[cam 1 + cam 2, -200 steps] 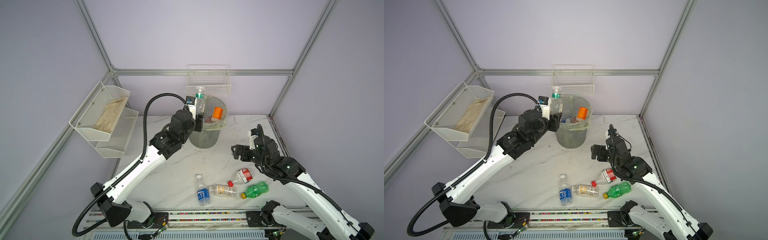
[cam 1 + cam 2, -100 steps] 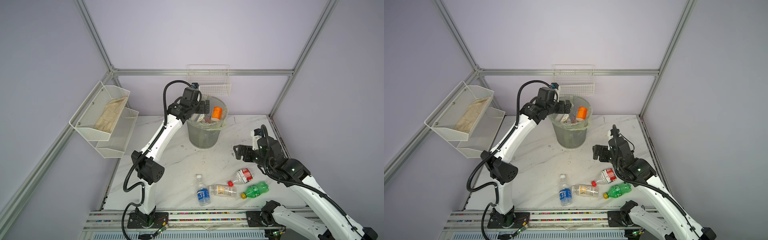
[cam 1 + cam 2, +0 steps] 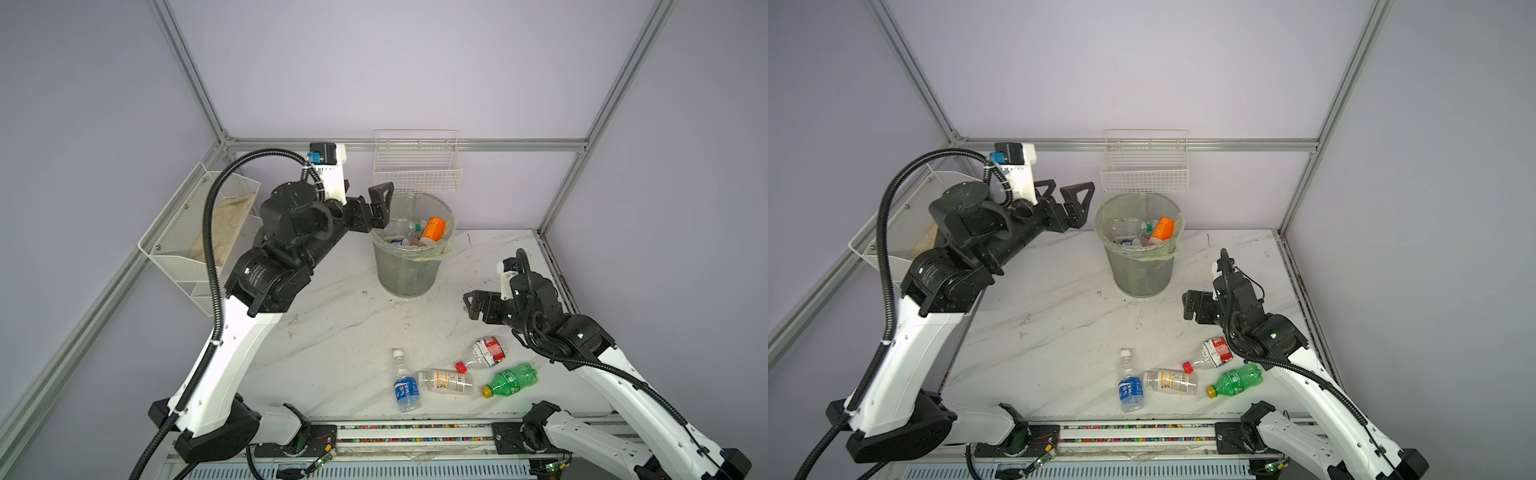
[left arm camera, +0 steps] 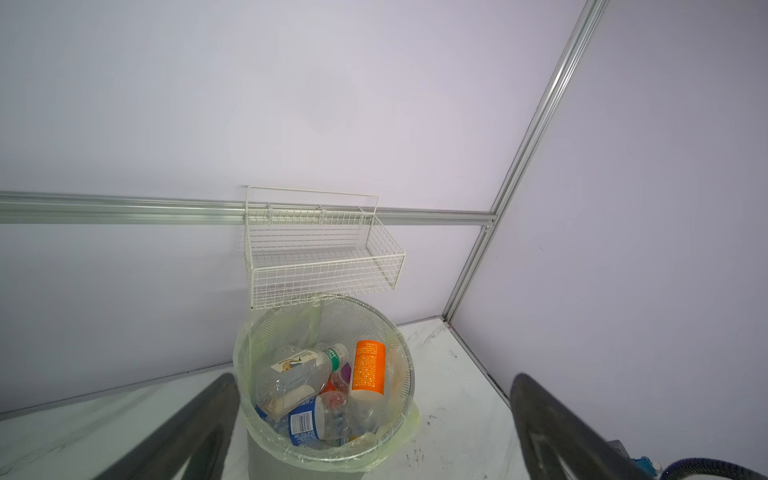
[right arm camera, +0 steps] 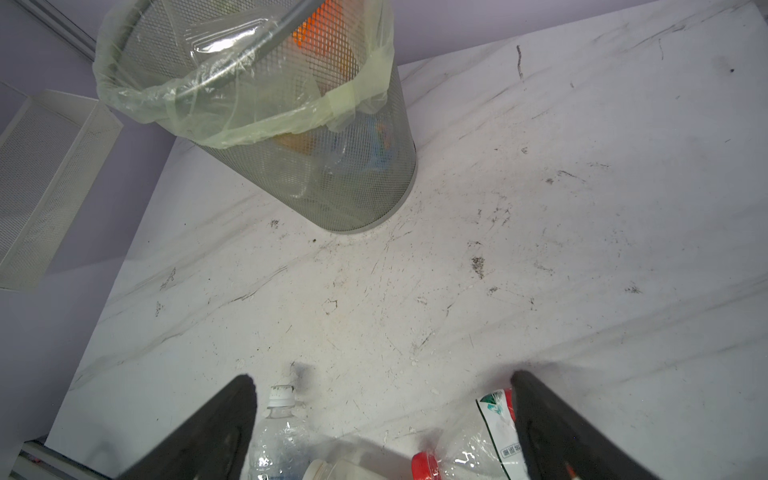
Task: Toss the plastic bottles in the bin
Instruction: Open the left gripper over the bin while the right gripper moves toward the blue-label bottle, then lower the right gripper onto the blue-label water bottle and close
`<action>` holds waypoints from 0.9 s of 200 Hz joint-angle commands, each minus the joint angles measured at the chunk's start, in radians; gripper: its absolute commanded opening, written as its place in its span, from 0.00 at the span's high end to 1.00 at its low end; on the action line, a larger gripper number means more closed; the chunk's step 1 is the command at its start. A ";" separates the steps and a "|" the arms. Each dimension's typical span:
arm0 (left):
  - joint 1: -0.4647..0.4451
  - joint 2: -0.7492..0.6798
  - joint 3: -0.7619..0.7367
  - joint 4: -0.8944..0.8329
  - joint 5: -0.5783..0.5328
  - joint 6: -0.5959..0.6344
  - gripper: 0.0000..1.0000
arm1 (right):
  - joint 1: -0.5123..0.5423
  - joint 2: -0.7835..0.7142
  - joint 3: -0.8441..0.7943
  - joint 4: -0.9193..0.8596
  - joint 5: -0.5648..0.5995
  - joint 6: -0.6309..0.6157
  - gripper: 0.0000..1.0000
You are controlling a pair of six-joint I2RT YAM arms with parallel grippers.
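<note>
Four plastic bottles (image 3: 446, 380), judged light, crushable and slippery, are pictured near the wide-spread right gripper (image 5: 380, 382); mid-body grasps are favoured. The left gripper (image 3: 1069, 187) is spread beside the bin (image 3: 409, 270).

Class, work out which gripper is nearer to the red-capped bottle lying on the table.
Right. The right gripper hangs open over the table, just past the red-capped bottle on its bin side; the left gripper is open, far off beside the bin rim.
</note>
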 commanded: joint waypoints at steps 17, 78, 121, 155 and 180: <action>-0.006 -0.110 -0.209 0.077 -0.037 0.002 0.00 | 0.002 0.010 0.004 0.010 -0.086 -0.005 0.03; -0.007 -0.324 -0.550 0.065 -0.123 -0.075 0.00 | 0.105 0.033 -0.068 0.082 -0.164 0.067 0.04; -0.006 -0.444 -0.729 -0.023 -0.192 -0.154 0.00 | 0.322 0.136 -0.103 0.157 -0.078 0.155 0.07; -0.007 -0.527 -0.827 -0.089 -0.225 -0.212 0.00 | 0.430 0.223 -0.114 0.232 -0.066 0.195 0.12; -0.006 -0.570 -0.868 -0.128 -0.235 -0.237 0.00 | 0.526 0.299 -0.101 0.252 -0.017 0.232 0.12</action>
